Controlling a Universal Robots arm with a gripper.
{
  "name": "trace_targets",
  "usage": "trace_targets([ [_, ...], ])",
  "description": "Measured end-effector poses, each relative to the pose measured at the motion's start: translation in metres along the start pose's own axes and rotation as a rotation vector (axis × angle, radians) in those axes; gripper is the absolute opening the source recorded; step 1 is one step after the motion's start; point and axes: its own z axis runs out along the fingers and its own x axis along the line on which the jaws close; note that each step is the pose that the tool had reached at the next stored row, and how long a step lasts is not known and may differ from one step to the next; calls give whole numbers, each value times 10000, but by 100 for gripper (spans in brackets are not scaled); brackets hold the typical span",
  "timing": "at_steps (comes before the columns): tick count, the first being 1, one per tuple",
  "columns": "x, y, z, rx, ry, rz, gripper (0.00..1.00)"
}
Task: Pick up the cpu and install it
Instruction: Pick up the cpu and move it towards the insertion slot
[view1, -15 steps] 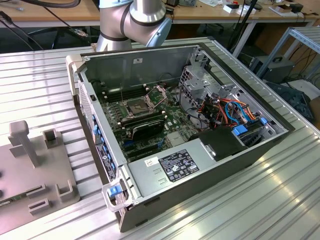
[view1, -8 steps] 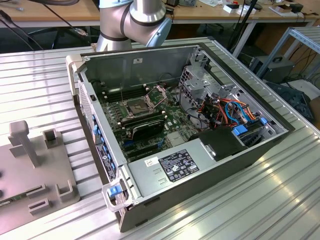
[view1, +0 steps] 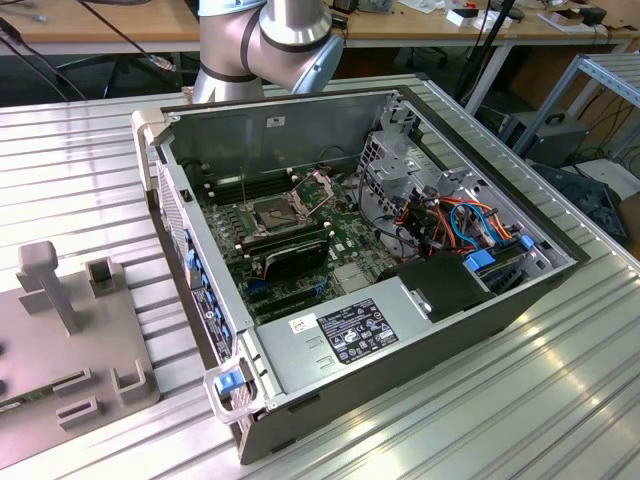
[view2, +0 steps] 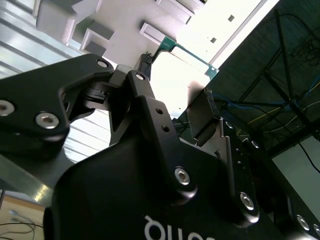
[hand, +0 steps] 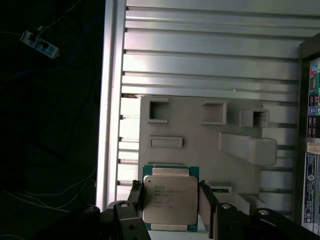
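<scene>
The cpu (hand: 170, 199), a flat square chip with a silver-grey top on a green board, sits between my gripper's (hand: 170, 201) two black fingers (hand: 136, 200), which press on its opposite edges. It hangs above the grey holder plate (hand: 200, 135). In the second wrist view the cpu (view2: 186, 64) is a bright square with a green edge, and the gripper (view2: 176, 77) is shut on it. In the exterior view the dark socket (view1: 272, 215) lies on the motherboard inside the open computer case (view1: 400, 330), with its metal frame (view1: 315, 185) swung up.
The grey holder plate (view1: 90, 340), with a tall post (view1: 45, 285) and small blocks, lies on the ribbed aluminium table (view1: 520, 400) at the exterior view's left. Inside the case are black memory sticks (view1: 290, 255), a power supply (view1: 350, 335) and coloured cables (view1: 460, 225). The arm's base (view1: 265, 40) stands behind the case.
</scene>
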Motion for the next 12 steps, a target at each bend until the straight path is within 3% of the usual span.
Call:
trace_targets([
  [12, -19, -1, -2, 1, 2, 1, 54],
])
